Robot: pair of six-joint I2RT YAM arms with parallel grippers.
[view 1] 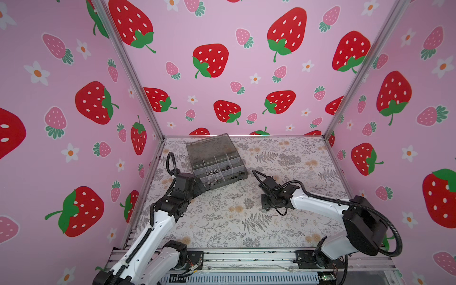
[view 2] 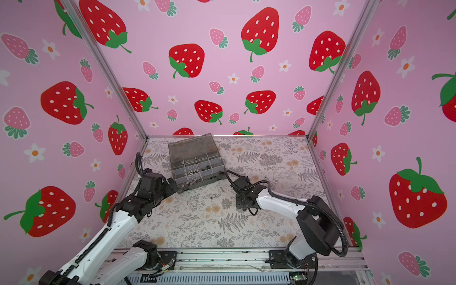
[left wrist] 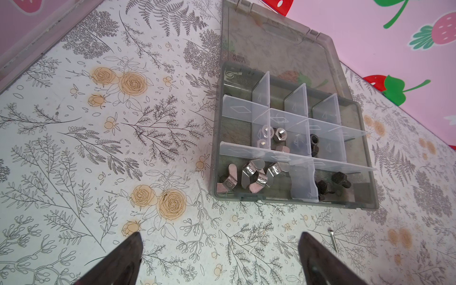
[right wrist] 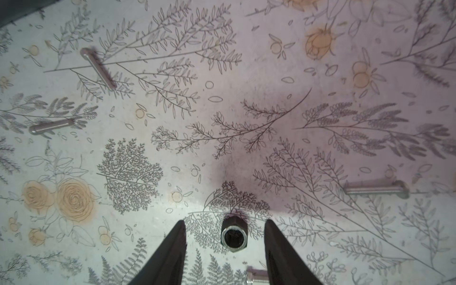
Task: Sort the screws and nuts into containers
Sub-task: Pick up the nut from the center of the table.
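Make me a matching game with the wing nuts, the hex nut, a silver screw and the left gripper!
Things:
1. wing nuts
2. hex nut
3. silver screw
4. left gripper

Where or how:
A. open, holding nothing
B. lying by itself on the table
C. inside a compartment of the box
D. standing between the open fingers of the right gripper

Pairs: 1-C, 2-D, 3-B, 4-A.

2 arms forward and low: left hand (left wrist: 219,249) wide open, right hand (right wrist: 225,228) partly open.
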